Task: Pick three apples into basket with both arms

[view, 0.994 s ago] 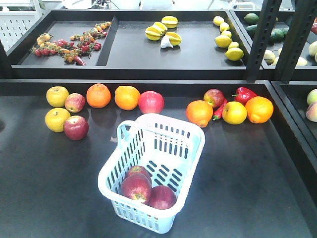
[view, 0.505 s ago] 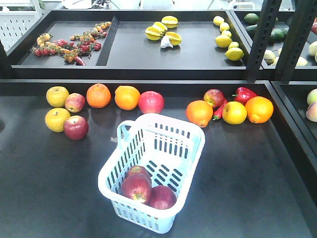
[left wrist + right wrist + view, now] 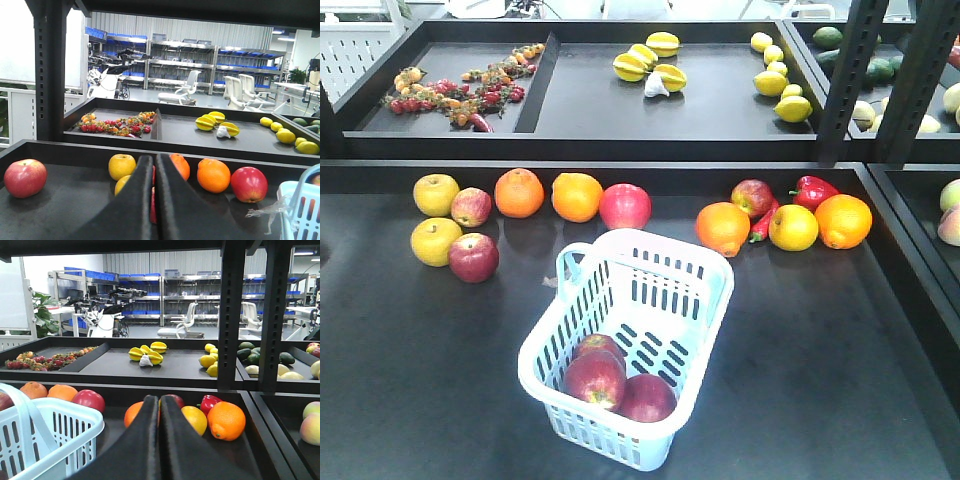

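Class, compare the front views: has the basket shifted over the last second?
No. The basket keeps the same spot: its far rim sits just below the red apple.

Open desk [image 3: 840, 350] L, R & front of basket [image 3: 700, 268]. Fruit row [image 3: 576, 197] lines the back edge; shelf posts [image 3: 845, 80] block far R.

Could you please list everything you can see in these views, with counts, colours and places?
apples in basket: three, dark red, near end of the basket.
basket: one, pale blue-white, table centre.
loose fruit row: red and yellow apples, oranges, along the table's back edge.
red peppers: two, back right.
star fruit: several, yellow, upper tray.
lemons: several, yellow, upper tray right.
left gripper: black fingers together, holding nothing.
right gripper: black fingers together, holding nothing.
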Motion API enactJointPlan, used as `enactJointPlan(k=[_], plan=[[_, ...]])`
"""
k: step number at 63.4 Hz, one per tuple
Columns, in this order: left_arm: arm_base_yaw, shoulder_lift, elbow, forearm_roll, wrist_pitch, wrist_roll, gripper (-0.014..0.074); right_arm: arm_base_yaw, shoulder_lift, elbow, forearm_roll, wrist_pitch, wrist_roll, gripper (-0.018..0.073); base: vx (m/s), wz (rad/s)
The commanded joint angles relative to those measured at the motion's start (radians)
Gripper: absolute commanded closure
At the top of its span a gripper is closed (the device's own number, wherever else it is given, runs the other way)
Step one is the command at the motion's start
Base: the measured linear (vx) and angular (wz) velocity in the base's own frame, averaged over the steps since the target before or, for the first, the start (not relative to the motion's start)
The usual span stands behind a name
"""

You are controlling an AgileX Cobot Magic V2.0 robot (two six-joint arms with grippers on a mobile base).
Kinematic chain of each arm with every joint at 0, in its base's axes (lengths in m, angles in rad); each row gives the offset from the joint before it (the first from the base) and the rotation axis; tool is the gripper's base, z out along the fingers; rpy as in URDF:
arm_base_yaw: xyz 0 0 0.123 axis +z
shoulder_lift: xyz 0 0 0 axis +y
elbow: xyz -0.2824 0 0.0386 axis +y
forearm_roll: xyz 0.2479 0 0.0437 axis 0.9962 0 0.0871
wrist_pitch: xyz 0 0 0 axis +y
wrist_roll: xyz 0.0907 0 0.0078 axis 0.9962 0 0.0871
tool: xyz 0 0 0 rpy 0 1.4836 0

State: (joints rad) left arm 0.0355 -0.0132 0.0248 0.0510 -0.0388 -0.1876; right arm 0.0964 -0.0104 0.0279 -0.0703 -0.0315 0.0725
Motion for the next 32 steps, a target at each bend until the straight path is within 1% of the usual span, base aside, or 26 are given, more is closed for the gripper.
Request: enactJointPlan(k=[1,32], plan=[[-0.001,-0.014,0.022,-0.009,-0.074,-0.006,0.0603,-0.008,-0.011,0.016,-0.009,-0.056,-0.006,0.0568,0.00,0.00],[-0.001,-0.014,0.022,-0.009,-0.074,-0.006,0.0603,-0.008,-0.011,0.016,-0.009,-0.055,-0.006,0.0568,0.00,0.00]])
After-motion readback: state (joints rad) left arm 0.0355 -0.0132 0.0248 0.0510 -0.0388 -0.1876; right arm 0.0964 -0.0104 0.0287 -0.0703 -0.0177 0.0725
